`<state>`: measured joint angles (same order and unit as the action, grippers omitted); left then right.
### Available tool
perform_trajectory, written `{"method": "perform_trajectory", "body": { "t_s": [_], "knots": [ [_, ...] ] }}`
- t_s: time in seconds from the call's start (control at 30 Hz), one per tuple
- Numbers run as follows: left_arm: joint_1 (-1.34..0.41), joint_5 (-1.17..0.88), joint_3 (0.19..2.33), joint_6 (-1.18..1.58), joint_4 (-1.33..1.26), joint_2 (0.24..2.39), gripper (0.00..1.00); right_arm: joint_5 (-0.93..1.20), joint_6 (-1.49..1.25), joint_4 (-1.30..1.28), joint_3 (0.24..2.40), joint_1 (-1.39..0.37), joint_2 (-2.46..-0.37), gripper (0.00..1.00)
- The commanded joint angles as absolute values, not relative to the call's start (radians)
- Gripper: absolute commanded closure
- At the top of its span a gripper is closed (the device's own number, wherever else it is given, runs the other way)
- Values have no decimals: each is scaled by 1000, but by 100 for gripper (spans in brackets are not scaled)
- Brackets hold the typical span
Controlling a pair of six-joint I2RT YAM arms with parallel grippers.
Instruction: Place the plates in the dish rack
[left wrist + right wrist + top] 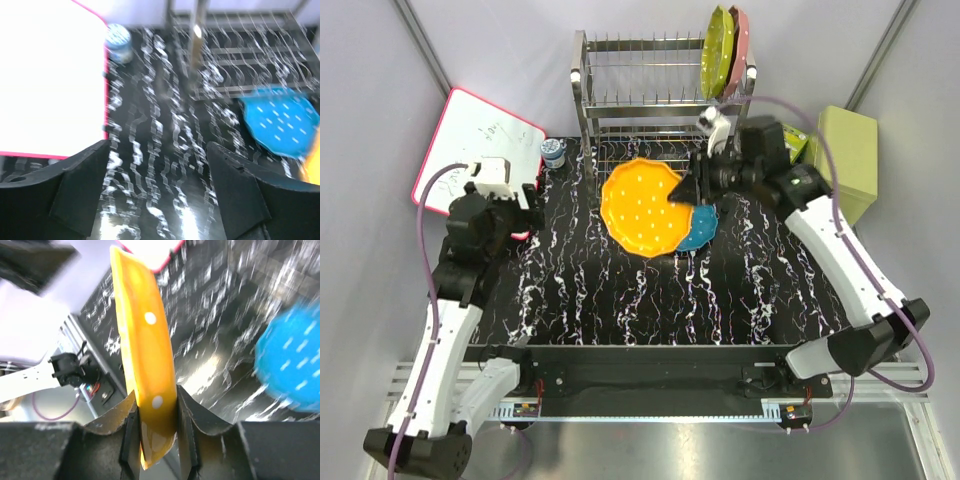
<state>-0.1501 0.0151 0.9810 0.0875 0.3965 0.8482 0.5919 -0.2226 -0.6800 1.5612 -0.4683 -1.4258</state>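
Table point(620, 300): black, white-veined, carries everything.
Dish rack point(640, 100): at the far edge, two tiers, slotted top. Its right-hand slots hold the yellow-green plate point(719, 52) and the pink plate point(740, 50), both on edge and close together. Slots to their left look free.
Whiteboard point(470, 140): far left, out of the work path.
Orange plate point(642, 207): off the table in front of the rack's lower tier, pinched at its right rim. In the right wrist view it stands edge-on between the fingers.
Blue plate point(705, 230): flat on the table, just beside and partly under the orange one.
Right tool point(156, 415): clamped on the orange plate's rim, with a shallow bite.
Left tool point(157, 175): jaws wide, nothing between them, hanging over the table's left side near the whiteboard.
Judgement: two plates loaded, the third in hand, the blue one to come. To do this step well:
- lift above the top tier
- turn the plate parallel to the two already standing
- pick the next free slot to their left
- lower the bottom edge between the wires before letting go
- move slowly, since the rim grip may let the plate swing or slip, and a knock could topple the racked pair
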Motion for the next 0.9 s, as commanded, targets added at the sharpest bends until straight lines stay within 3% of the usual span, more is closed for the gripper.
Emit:
{"method": "perform_trajectory", "body": {
  "t_s": [0.0,0.1,0.27,0.33,0.5,0.67,0.73,0.77,0.8,0.87],
  "knots": [
    [-137,147,957,9,416,819,16,621,-92,-753,1982,-465,-1452,100],
    [-118,138,940,49,417,807,16,553,-143,-790,2303,-466,-1580,100],
    [-106,69,913,107,410,789,16,162,-32,-738,2860,-544,-1860,100],
    [-106,40,901,124,407,775,16,-54,47,-626,2892,-572,-1900,100],
    [-92,17,845,202,405,733,17,-350,241,-11,2643,-655,-1884,100],
    [-83,8,793,227,408,689,18,-517,454,211,2914,-695,-2096,100],
    [-83,12,781,221,406,677,18,-537,521,271,2899,-698,-2108,100],
    [-83,18,772,218,407,675,15,-546,546,354,2842,-698,-2097,100],
    [-83,49,764,224,403,673,1,-554,572,389,2826,-699,-2097,100],
    [-83,67,755,224,400,678,1,-549,632,400,2848,-698,-2121,100]
  ]
}}
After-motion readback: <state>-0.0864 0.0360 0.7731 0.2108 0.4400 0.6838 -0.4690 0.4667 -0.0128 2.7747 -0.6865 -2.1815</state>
